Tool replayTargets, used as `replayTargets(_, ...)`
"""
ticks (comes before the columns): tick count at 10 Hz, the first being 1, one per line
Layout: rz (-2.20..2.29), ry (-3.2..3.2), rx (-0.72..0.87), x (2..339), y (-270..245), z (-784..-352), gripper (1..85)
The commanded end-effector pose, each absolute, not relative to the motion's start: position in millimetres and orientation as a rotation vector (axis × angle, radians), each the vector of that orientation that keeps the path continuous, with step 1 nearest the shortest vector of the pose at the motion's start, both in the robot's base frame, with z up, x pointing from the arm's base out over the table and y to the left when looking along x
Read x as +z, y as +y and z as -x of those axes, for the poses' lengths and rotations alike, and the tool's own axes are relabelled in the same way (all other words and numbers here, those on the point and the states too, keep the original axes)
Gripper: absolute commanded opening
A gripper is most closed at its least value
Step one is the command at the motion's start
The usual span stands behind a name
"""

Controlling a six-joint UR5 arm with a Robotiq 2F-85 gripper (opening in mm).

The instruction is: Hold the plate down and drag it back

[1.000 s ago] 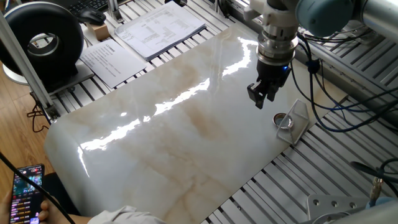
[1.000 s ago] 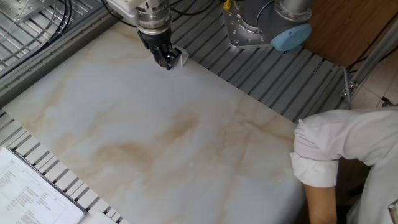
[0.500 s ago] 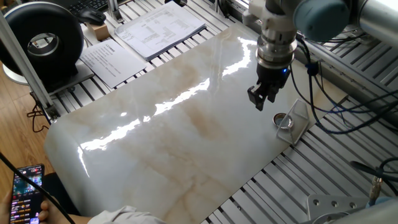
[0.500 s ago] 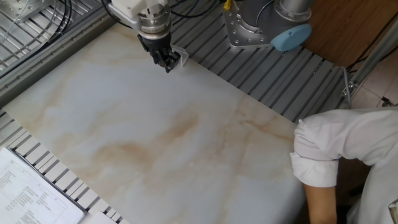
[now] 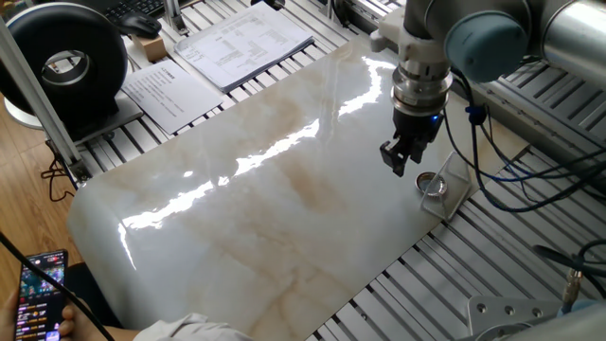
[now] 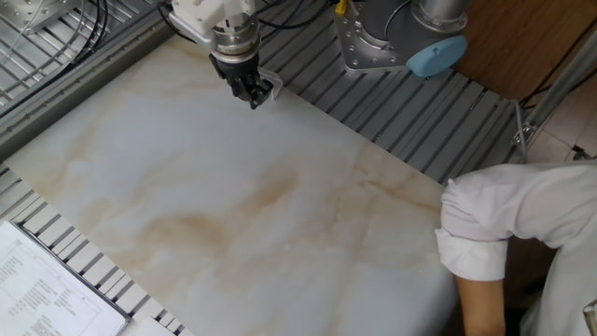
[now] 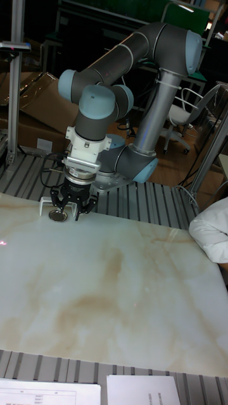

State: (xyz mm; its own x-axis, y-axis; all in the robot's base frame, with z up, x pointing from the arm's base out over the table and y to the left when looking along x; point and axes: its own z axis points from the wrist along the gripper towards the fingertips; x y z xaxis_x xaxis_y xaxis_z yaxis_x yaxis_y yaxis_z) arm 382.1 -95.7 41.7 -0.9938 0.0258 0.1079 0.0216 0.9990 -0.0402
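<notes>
Marble-patterned slab, glossy under glare, carries the small shiny round plate beside a clear angular plastic piece (printed sheets nearby); gripper hovers alongside, fingers half-open, empty.

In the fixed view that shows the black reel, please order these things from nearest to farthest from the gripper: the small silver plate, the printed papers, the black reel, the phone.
From the gripper:
1. Plate, just beside it, at the slab's right edge.
2. Printed papers, top middle.
3. Black reel, top left corner.
4. Phone, bottom left corner.
</notes>
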Motion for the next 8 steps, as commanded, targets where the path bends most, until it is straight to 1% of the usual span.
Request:
replayTargets(1,0.039,-3.032,0.026,32.7,-89.5,-379.7,46.0)
replayTargets(3,0.012,-3.058,0.008,22.0,-88.1,-385.7,45.7)
replayTargets(8,-0.044,-3.055,0.055,22.0,-99.9,-384.1,44.3)
